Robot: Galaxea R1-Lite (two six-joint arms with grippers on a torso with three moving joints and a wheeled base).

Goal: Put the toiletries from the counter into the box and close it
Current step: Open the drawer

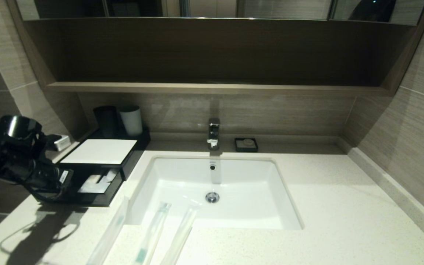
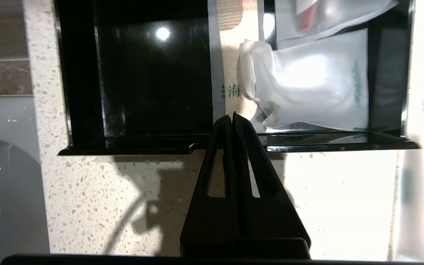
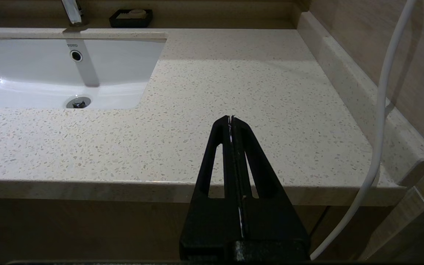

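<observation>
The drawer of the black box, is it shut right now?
No, in the head view the drawer stands pulled out from the black box, with white packets showing inside it.

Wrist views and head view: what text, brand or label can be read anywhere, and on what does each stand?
"TOTO": on the back wall of the sink, above the overflow hole.
"海": green character on a packet in the open drawer of the box.
Green print on the white pouch in the drawer: too blurred to read.
Label on the left arm: too small to read.
</observation>
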